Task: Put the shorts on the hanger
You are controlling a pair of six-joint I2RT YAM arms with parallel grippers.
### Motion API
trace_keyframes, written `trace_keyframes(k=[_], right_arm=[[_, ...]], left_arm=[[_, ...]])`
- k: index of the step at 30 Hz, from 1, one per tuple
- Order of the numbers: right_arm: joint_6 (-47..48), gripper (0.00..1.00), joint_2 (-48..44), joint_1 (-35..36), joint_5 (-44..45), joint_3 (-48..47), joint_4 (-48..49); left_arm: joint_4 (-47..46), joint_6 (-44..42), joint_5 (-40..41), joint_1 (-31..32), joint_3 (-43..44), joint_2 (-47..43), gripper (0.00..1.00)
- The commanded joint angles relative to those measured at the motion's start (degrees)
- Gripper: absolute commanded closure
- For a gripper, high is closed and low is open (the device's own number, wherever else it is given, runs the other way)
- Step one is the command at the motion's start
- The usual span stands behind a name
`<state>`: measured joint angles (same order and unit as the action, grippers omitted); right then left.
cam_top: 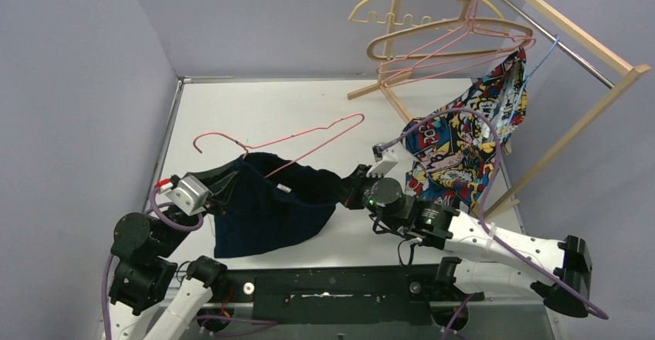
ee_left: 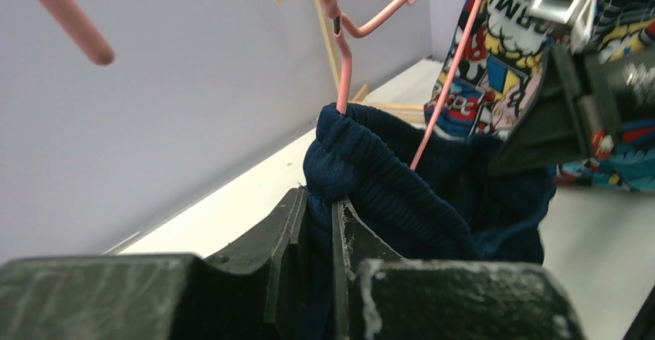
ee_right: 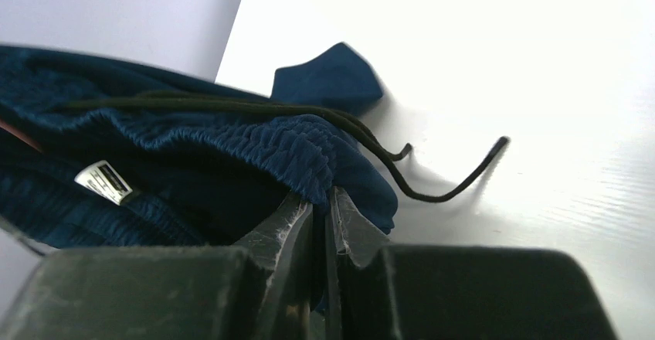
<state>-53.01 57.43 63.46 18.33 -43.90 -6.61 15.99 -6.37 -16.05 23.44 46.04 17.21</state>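
Note:
The navy shorts [cam_top: 266, 205] hang stretched between my two grippers above the table. My left gripper [cam_top: 220, 188] is shut on the waistband's left end [ee_left: 340, 178]. My right gripper [cam_top: 351, 185] is shut on the waistband's right end [ee_right: 309, 162]. The thin pink hanger [cam_top: 290, 143] lies with its lower part inside the open waistband; its hook points left. In the left wrist view the pink hanger wire [ee_left: 344, 62] rises out of the waistband. The black drawstring [ee_right: 432, 181] and white label [ee_right: 104, 181] show in the right wrist view.
A wooden rack [cam_top: 556, 69] stands at the back right with a yellow hanger [cam_top: 402, 4], a tan hanger [cam_top: 448, 35], pink hangers [cam_top: 456, 58] and a comic-print garment [cam_top: 467, 143]. Walls close the left and back sides.

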Motion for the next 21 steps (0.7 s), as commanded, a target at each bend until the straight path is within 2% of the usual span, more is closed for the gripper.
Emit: trace_keyframes(k=[1, 4, 9, 15, 21], right_arm=[[4.2, 1.00, -4.9, -1.7, 7.6, -6.0, -6.3], [5.5, 1.00, -6.9, -2.8, 9.5, -8.3, -10.7], [7.8, 1.00, -8.7, -4.3, 13.0, -14.9, -19.1], [9.0, 1.00, -9.8, -4.6, 16.9, -19.9, -26.0], [8.7, 1.00, -10.0, -4.7, 19.0, -22.4, -30.9]], left_arm=[[4.2, -7.1, 0.6, 0.0, 4.2, -0.8, 1.00], [6.8, -9.9, -2.2, 0.0, 4.2, -0.4, 1.00], [7.7, -14.9, -14.5, -0.1, -0.3, -0.2, 1.00], [9.3, -18.4, -12.6, -0.1, 0.3, 4.3, 1.00], [10.3, -21.1, -6.9, -0.1, 1.9, 7.2, 1.00]])
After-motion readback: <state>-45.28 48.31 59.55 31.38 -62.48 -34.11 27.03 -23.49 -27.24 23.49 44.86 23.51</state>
